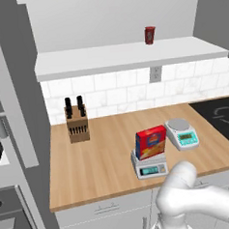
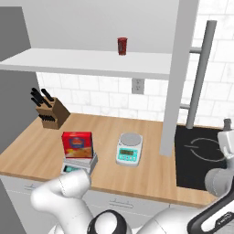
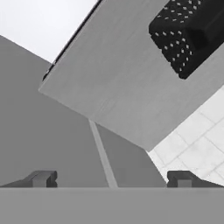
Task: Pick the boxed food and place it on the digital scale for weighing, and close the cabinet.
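Two jobs here, and judging by how things lie, one looks done: boxed food stands upright on the platform of the digital scale, mid-counter, w/ the round-pan scale just beside it toward the cooktop. Left is the cabinet: its door stands swung out edge-on in the right base view, long bar handle toward the tiled wall. Gripper in hand view has tips wide apart, nothing between them, aimed up at a flat grey panel, prob. a cabinet underside or door face, can't tell which; a dark speckled vent-like patch shows at the upper right. Handling guess: door is a stiff, rigid slab on hinges, prob. light to swing, not fragile; flat face is smooth, so a push could slip sideways if contact is near an edge. Best spots, imo: press flat on the broad face away from the hinge side for leverage, or close the fingers round the vertical bar, which gives a firmer hold. Carton itself looks light, thin-walled and tippy on that small platform, so keep the arm clear of it during the swing. Small red can sits on the open shelf, knife block at the back left; both well apart from the door's path.
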{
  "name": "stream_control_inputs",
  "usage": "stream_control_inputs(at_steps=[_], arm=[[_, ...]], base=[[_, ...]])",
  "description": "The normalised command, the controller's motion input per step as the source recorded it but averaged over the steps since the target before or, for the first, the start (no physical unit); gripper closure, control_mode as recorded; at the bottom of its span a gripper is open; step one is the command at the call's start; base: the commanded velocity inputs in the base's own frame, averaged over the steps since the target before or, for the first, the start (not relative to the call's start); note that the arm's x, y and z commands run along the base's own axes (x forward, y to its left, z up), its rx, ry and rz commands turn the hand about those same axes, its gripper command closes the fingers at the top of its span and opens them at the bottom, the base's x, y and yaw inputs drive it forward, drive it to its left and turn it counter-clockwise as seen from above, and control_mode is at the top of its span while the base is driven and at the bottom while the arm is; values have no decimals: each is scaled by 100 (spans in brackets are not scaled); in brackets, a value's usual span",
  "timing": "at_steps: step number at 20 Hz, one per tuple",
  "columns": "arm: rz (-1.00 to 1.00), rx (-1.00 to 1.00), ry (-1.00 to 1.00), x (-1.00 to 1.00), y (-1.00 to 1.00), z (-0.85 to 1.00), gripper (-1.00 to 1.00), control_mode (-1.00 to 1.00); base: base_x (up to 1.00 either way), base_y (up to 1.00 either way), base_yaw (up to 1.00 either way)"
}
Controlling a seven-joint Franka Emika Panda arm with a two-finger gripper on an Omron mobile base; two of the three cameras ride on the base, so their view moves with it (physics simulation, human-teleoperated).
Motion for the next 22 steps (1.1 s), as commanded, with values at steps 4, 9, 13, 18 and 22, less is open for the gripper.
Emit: stream_control_inputs(at_steps=[4, 9, 13, 18, 22], arm=[[38, -20, -24, 1, 57, 43, -100, -100], [43, -30, -26, -2, 99, 30, -100, -100], [28, -38, -11, 0, 100, 64, -100, -100], [9, -48, -12, -4, 100, 70, -100, -100], [-1, -48, -12, -5, 100, 21, -100, -100]], base=[[0, 0, 0], [0, 0, 0], [0, 0, 0], [0, 0, 0], [0, 0, 0]])
